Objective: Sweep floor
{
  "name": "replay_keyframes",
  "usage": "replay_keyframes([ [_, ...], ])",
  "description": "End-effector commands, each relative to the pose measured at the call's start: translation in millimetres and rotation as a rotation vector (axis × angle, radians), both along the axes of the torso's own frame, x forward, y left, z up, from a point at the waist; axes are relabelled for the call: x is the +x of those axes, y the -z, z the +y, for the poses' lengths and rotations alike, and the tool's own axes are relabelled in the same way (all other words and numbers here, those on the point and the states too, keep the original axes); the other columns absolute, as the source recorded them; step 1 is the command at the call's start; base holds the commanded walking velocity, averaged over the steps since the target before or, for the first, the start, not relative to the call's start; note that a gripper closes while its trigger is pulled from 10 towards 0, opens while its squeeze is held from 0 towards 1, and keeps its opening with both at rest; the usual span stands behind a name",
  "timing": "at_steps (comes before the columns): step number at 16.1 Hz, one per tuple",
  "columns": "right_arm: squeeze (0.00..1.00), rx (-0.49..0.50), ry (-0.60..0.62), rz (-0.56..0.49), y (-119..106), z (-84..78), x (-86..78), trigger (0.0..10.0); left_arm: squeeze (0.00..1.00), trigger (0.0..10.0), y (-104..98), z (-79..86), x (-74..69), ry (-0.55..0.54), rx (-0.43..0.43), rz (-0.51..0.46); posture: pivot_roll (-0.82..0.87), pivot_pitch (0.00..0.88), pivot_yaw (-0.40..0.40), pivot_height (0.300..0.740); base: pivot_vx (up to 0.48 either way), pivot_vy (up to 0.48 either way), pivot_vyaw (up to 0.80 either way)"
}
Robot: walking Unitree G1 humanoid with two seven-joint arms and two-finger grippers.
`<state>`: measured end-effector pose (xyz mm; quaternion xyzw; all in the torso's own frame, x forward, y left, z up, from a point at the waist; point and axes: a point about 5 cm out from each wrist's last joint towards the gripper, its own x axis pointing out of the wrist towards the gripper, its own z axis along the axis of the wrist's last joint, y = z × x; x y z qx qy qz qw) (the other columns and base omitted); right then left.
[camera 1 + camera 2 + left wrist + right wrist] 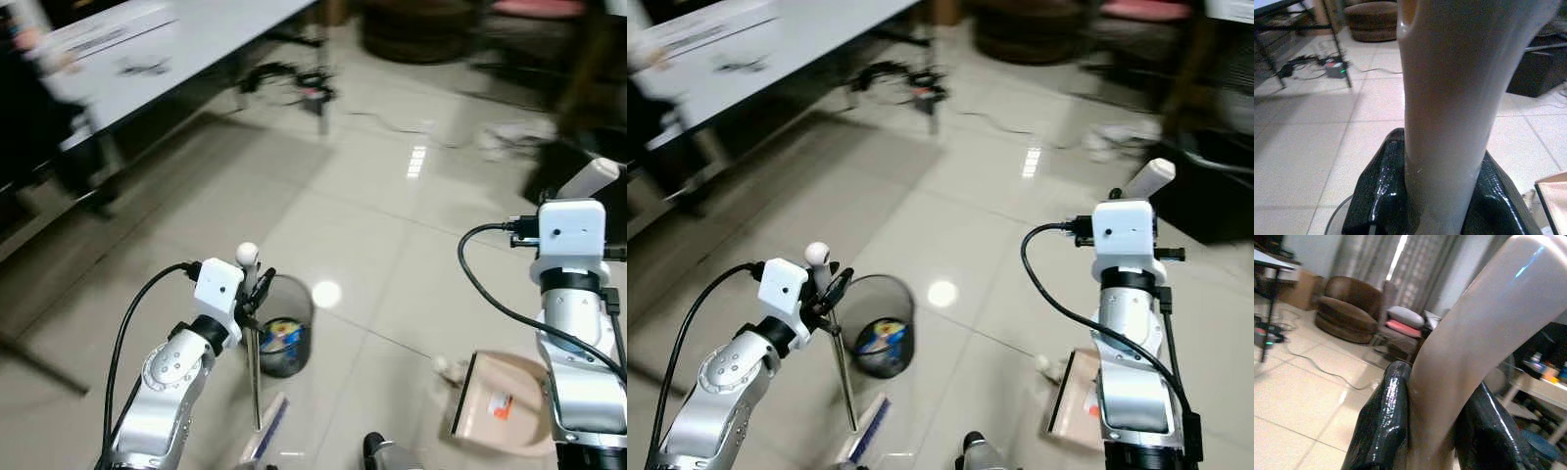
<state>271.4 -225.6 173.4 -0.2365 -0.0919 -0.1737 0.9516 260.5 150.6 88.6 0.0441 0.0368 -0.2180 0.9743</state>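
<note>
My left gripper is shut on the pale handle of a broom, just below its white ball tip. The bristle head rests on the tiles near my feet. In the left wrist view the black fingers clamp the pale handle. My right gripper is shut on the beige handle of a dustpan, whose tan pan sits low on the floor at the right. A small white scrap lies just left of the pan.
A black mesh waste bin with litter inside stands right beside the broom. A white table runs along the back left, with cables and a power strip under its end. Crumpled white stuff and a dark box lie at the right.
</note>
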Motion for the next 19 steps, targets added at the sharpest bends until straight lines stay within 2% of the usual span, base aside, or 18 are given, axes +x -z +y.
replay_keyframes([
  [1, 0.00, -0.006, -0.004, -0.027, -7, 3.9, -0.2, 10.0, 0.00, 10.0, -2, 4.5, 2.8, -0.021, 0.005, -0.014, -0.03, 0.069, 0.083, 0.740, 0.000, 0.000, -0.80],
  [5, 0.00, 0.136, -0.026, -0.007, 6, 17.4, 1.0, 10.0, 0.00, 10.0, -3, 3.6, 8.4, -0.064, 0.041, -0.036, -0.03, 0.074, 0.084, 0.740, 0.000, 0.000, -0.80],
  [6, 0.00, 0.168, -0.062, -0.026, 7, 27.0, 2.1, 10.0, 0.00, 10.0, -5, 3.7, 11.1, -0.081, 0.041, -0.045, -0.03, 0.074, 0.088, 0.740, 0.000, 0.000, -0.80],
  [8, 0.00, 0.146, -0.140, -0.063, 4, 39.9, 3.1, 10.0, 0.00, 10.0, -8, 3.5, 14.7, -0.100, 0.030, -0.052, -0.02, 0.072, 0.089, 0.740, 0.000, 0.000, -0.80],
  [10, 0.00, 0.123, -0.155, -0.054, 6, 42.5, 3.1, 10.0, 0.00, 10.0, -10, 4.0, 16.8, -0.120, 0.013, -0.059, -0.03, 0.072, 0.085, 0.740, 0.000, 0.000, -0.80],
  [14, 0.00, 0.159, -0.170, -0.040, 9, 45.2, 2.4, 10.0, 0.00, 10.0, -14, 5.7, 17.4, -0.152, 0.015, -0.092, -0.02, 0.071, 0.061, 0.740, 0.000, 0.000, -0.80],
  [19, 0.00, 0.236, -0.164, -0.006, 20, 49.8, 2.3, 10.0, 0.00, 10.0, -30, 3.2, 19.9, -0.176, -0.008, -0.170, -0.02, 0.071, 0.064, 0.740, 0.107, 0.000, -0.80],
])
